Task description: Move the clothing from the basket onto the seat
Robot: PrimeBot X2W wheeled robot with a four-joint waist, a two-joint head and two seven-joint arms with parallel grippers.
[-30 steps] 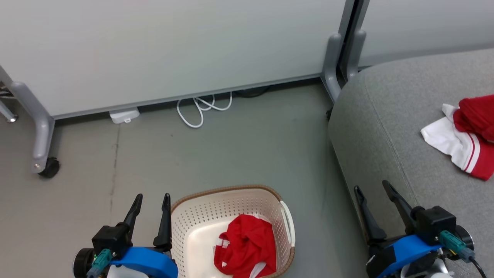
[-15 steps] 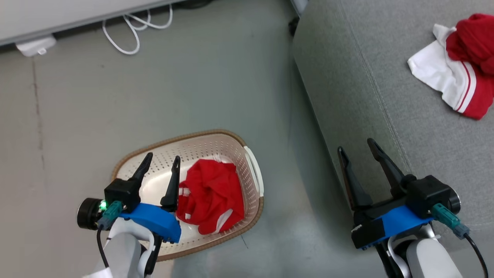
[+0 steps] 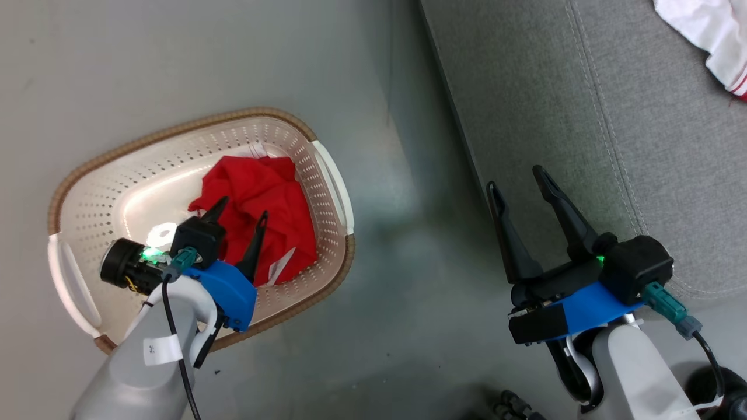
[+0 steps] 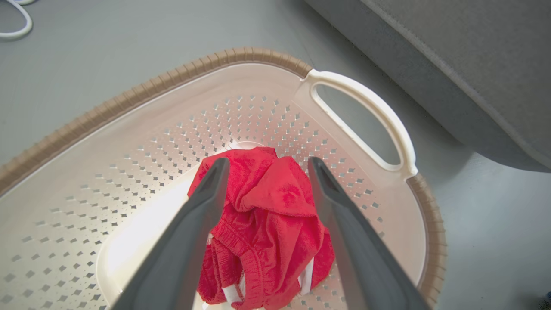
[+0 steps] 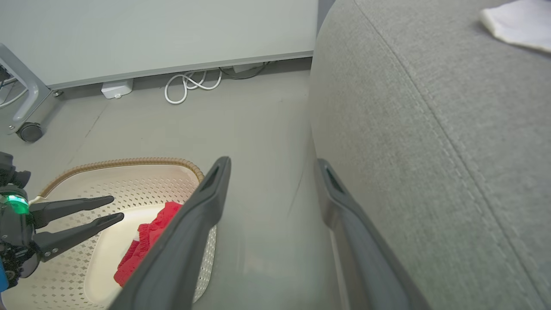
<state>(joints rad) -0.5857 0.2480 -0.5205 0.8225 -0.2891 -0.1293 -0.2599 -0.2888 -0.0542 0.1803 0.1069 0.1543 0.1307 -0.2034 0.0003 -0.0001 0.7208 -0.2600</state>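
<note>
Grey floor (image 3: 117, 58), basket (image 3: 175, 129) on it. The clothing (image 4: 275, 206) is bunched just past the left gripper (image 3: 242, 209), framed between its wide-open empty fingers (image 4: 200, 206); the right gripper (image 3: 516, 178), also spread empty, is moving down by the seat (image 3: 554, 105).

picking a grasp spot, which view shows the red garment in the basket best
Left wrist view: the red garment sits close between the open left gripper's fingers, waistband visible. Head view: that gripper partly covers it. Right wrist view: a sliver behind a finger.

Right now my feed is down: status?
Left gripper, right gripper: jaws open, empty. Left hovers over clothing in basket; one piece on seat. Nothing blocking.
</note>
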